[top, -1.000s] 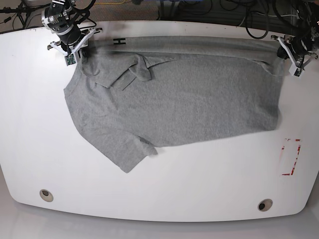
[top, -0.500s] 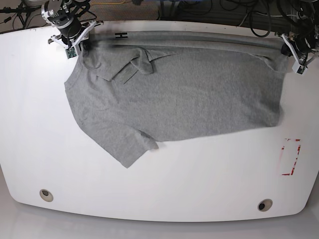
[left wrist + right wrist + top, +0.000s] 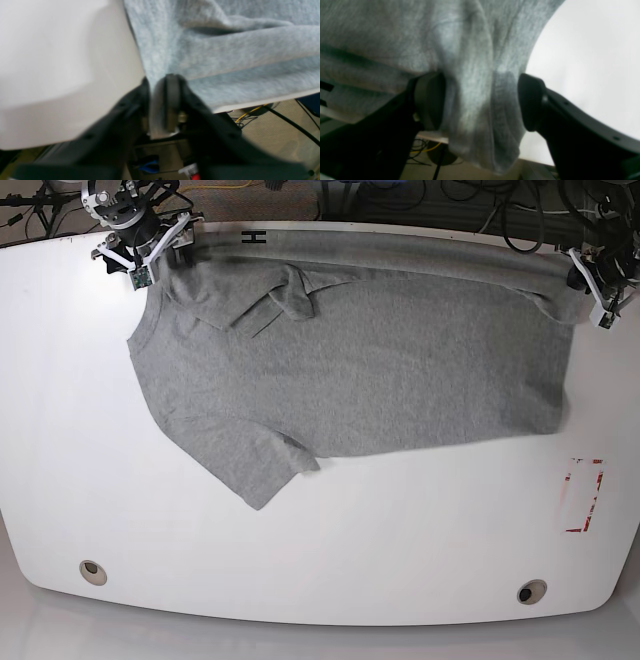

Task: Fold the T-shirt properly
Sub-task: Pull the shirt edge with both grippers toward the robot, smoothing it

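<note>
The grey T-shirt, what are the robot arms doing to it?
The two robot arms are working together to fold the grey T-shirt on the white table. The left gripper has its fingers close together around a bit of cloth at one top corner. The right gripper has its fingers spread wide, with cloth between them. Most of the shirt lies spread out, so it isn't properly folded yet.

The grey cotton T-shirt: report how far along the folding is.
Done: the heather-grey cotton T-shirt lies spread on the white table, with a strip along its far edge turned over.
In hand: cloth sits between the close-set fingers of the black left gripper; the black right gripper stands open around bunched cloth.
Left: the main folds, it seems, since the body is broad and one sleeve sticks out.
</note>
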`<state>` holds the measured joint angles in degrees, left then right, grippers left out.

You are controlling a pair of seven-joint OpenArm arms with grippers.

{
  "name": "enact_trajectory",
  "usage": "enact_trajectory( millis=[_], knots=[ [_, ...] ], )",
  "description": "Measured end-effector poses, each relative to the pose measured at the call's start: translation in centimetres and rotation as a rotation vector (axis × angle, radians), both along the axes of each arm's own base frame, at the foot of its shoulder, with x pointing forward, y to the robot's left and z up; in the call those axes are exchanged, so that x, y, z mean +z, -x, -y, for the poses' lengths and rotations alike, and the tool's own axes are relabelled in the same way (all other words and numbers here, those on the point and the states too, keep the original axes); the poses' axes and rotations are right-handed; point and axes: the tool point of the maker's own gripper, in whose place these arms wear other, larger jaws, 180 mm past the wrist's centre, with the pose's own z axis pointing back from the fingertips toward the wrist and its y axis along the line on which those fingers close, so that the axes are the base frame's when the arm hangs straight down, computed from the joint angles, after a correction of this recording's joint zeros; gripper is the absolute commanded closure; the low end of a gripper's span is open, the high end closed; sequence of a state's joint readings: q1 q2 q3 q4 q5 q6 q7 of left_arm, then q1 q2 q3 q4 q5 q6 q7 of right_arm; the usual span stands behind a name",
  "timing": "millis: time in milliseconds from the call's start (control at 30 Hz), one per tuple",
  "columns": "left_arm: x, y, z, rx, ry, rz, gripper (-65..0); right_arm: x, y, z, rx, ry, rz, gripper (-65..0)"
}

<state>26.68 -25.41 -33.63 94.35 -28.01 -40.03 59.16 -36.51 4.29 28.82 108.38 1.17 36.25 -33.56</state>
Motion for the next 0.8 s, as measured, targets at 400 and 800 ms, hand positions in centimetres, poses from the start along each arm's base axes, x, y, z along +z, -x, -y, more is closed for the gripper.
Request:
enact_trajectory(
  millis=[400,800],
  knots=[
    [2.8,-1.9,1.2,-0.075,-0.058,0.077,-37.9,2.7,-2.4,-0.5,0.013,0.047,0.08,-45.3],
    [5.2,-4.1,2.0,-0.116,-0.093,0.152,-37.9,3.3,-4.4,-2.4,0.085,0.018,0.116,-45.3]
  ],
)
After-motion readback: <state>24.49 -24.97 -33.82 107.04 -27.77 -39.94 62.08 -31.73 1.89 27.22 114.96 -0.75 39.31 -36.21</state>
